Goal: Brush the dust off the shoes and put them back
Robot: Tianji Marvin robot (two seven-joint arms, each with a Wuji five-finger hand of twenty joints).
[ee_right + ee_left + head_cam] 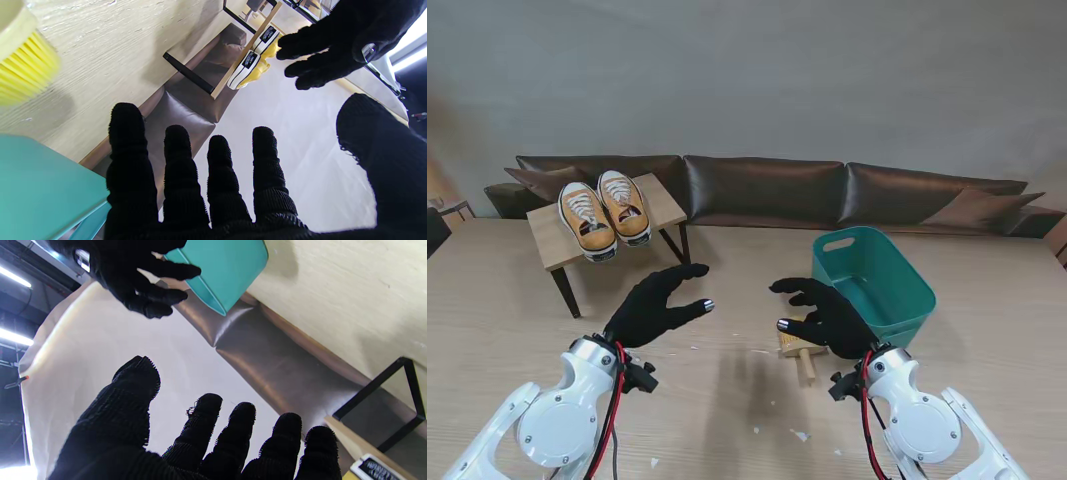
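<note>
The pair of yellow shoes [605,212] sits side by side on a small wooden stand [547,240] at the far left of the desk [987,300], toes pointing away from me, soles resting flat. The left robot hand [659,305] hovers nearer to me than the stand and to its right, well apart from the shoes, its black-gloved fingers spread and gripping nothing. In the right wrist view the shoes' white heels with black labels [251,63] show at the edge of the stand, beyond the left robot hand's fingers [313,56]. The brush [799,350], with yellow bristles and a wooden handle, lies on the desk far to the right of the stand, partly hidden under the right robot hand [827,318], which hangs over it with fingers apart and nothing held. A teal bin [872,280] stands just beyond that hand. Small white scraps [799,435] dot the desk nearer to me.
</note>
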